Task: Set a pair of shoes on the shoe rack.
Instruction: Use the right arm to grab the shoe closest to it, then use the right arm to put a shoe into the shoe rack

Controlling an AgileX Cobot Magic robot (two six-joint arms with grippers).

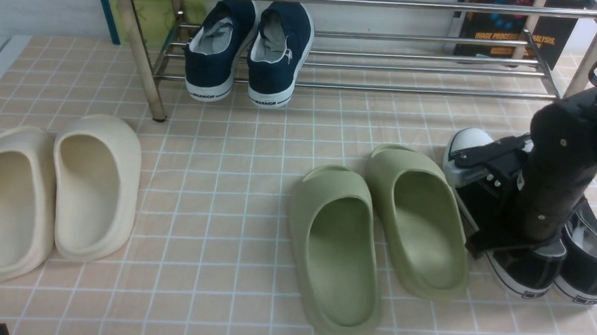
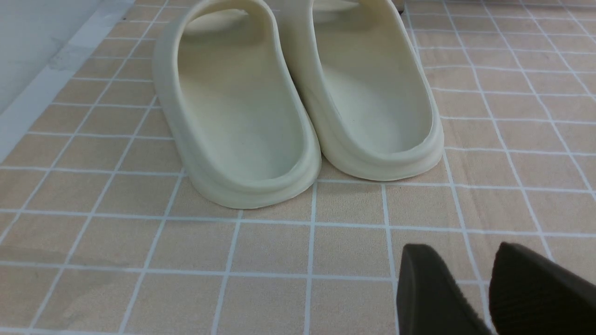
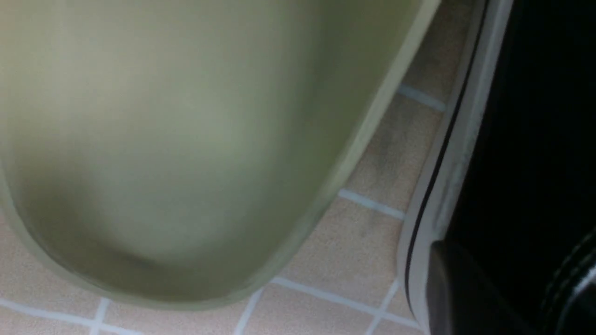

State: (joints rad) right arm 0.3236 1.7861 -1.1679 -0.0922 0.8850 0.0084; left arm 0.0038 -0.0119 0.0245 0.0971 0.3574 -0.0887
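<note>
The pair of shoes, two black canvas sneakers, stands on the tiled floor at the right: the nearer-to-centre one (image 1: 525,271) shows a white toe cap, and the other (image 1: 587,264) is beside it. My right gripper (image 1: 499,229) is down on the inner sneaker, largely hidden by the arm. In the right wrist view one finger (image 3: 465,288) lies against that sneaker's (image 3: 535,139) outer wall above the white striped sole; the other finger is lost in the dark. The chrome shoe rack (image 1: 385,67) stands at the back. My left gripper (image 2: 465,260) hovers open over bare tiles, holding nothing.
Navy sneakers (image 1: 248,52) sit on the rack's left part. Green slides (image 1: 377,233) lie just left of the black sneakers, very close to the right gripper (image 3: 186,139). Cream slides (image 1: 52,190) lie at the far left, ahead of the left gripper (image 2: 298,102).
</note>
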